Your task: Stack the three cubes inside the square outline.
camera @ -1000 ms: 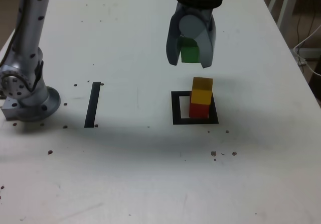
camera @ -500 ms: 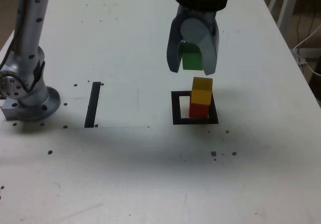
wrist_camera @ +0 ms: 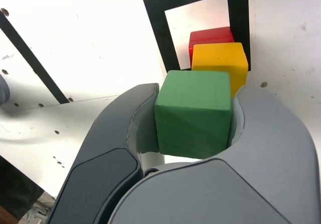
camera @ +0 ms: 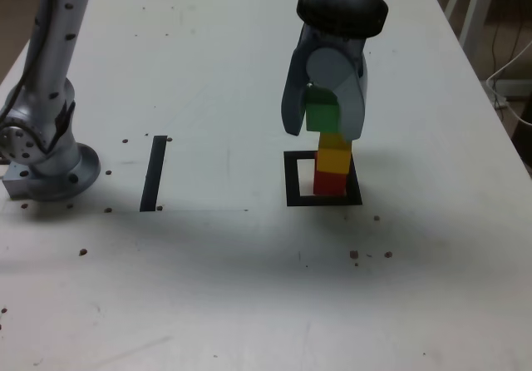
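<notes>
The arm's base stands at the exterior view's left, with its lower link rising out of frame. The gripper points downward from the black wrist; its grey jaws are clamped on the green cube

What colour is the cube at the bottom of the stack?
Red, clearest in the exterior view.

The green cube is a flat matte green; the yellow cube and red cube are plain too. The outline is black around white. The bench is white, dark-speckled, with a black strip. The jaws are grey.
</notes>
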